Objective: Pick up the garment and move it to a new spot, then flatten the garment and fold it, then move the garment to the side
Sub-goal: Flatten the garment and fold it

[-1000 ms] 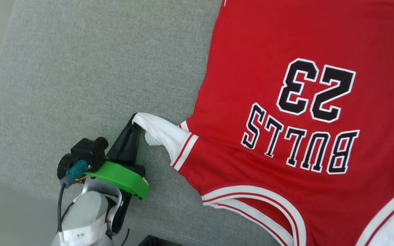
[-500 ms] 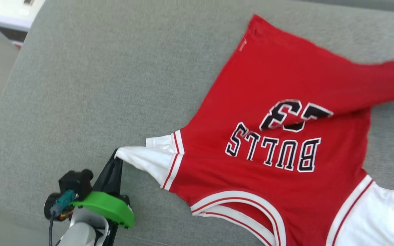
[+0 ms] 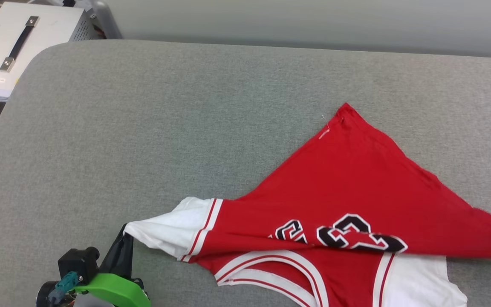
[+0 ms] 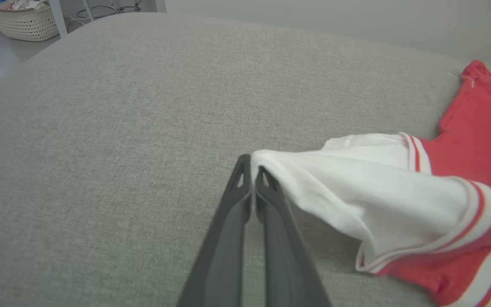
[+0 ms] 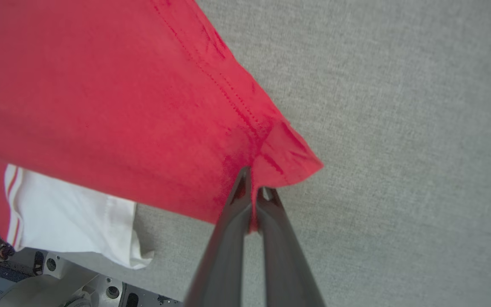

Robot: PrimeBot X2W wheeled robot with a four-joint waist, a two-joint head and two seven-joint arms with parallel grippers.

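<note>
Left wrist view: left gripper [image 4: 252, 165] is pinched shut on the white sleeve [image 4: 356, 179] tip of the red T-shirt [image 3: 356, 187], right gripper [image 5: 254, 185] clamps a hem corner [image 5: 290, 160], shirt stretched half-folded over the grey cushion [image 3: 164, 128]. Both bites look tiny, so one hard tug might slip a corner free.

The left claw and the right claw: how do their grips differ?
The left claw pinches the white sleeve tip; the right claw pinches a red hem corner. The left claw's cloth stretches outward; the right claw's drapes across the print. Both are shut on the garment.
</note>
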